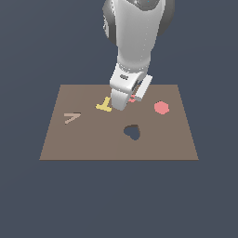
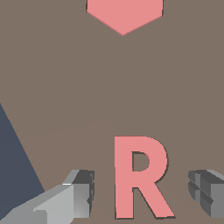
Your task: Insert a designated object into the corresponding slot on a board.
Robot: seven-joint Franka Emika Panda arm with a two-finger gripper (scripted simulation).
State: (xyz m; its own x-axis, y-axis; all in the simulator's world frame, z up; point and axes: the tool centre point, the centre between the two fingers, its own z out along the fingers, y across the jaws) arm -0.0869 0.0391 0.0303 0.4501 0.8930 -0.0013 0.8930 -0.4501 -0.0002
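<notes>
The pink-red R block [image 2: 140, 177] lies flat on the brown board [image 1: 69, 144]. In the exterior view only a sliver of it [image 1: 133, 99] shows behind the gripper. My gripper [image 2: 142, 192] is open and low over the board, with one finger [image 2: 81, 192] on each side of the R, apart from it. In the exterior view the gripper [image 1: 130, 101] is at the board's far middle. No dark R-shaped slot shows in either view.
A yellow T [image 1: 104, 105] lies just to the exterior view's left of the gripper. A pink-red hexagon [image 1: 161, 108] lies to its right and also shows in the wrist view [image 2: 124, 13]. A dark heart-shaped hole [image 1: 132, 132] is nearer the front. A pale V shape [image 1: 72, 117] is at the left.
</notes>
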